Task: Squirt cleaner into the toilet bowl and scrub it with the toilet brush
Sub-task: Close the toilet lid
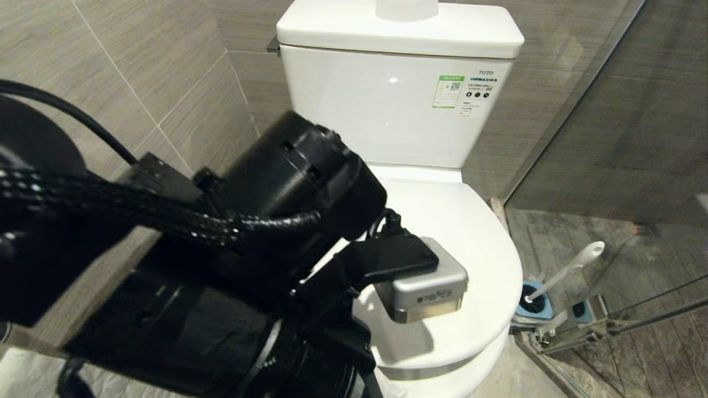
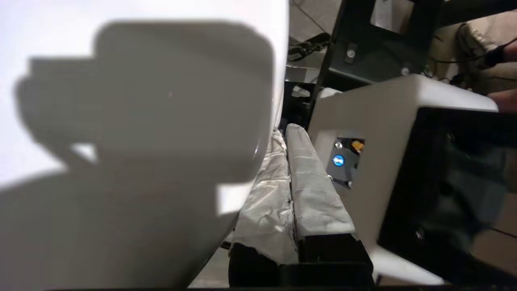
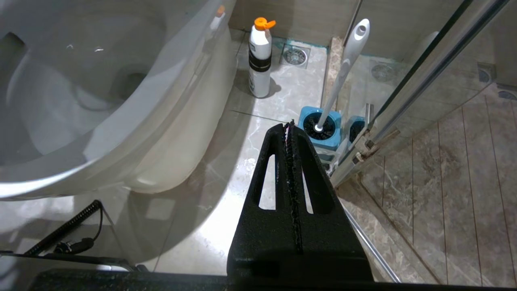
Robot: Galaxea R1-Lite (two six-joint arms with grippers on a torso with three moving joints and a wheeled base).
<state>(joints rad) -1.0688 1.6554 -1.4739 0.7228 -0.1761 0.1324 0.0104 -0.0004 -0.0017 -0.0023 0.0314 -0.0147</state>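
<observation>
The toilet bowl (image 1: 475,376) is under its partly raised white lid (image 1: 464,221); its inside and its glossy outer side (image 3: 177,129) show in the right wrist view. The cleaner is the white bottle with an orange cap beside the toilet. The toilet brush (image 1: 569,268) (image 3: 343,68) leans in its blue holder (image 1: 534,304) (image 3: 321,139) on the floor right of the toilet. My left arm (image 1: 287,182) reaches over the lid's front. My left gripper (image 2: 287,135), with white-wrapped fingers (image 2: 315,190) shut on nothing, lies close beside the lid's edge (image 2: 258,121). My right gripper (image 3: 288,124) is parked low, shut and holding nothing, short of the holder.
A white bottle with an orange cap (image 3: 259,56) stands on the floor beside the toilet. A glass shower door (image 1: 608,166) (image 3: 424,81) with a metal rail runs right behind the brush holder. The cistern (image 1: 398,105) stands against the tiled wall. My own base (image 2: 383,133) is near the left fingers.
</observation>
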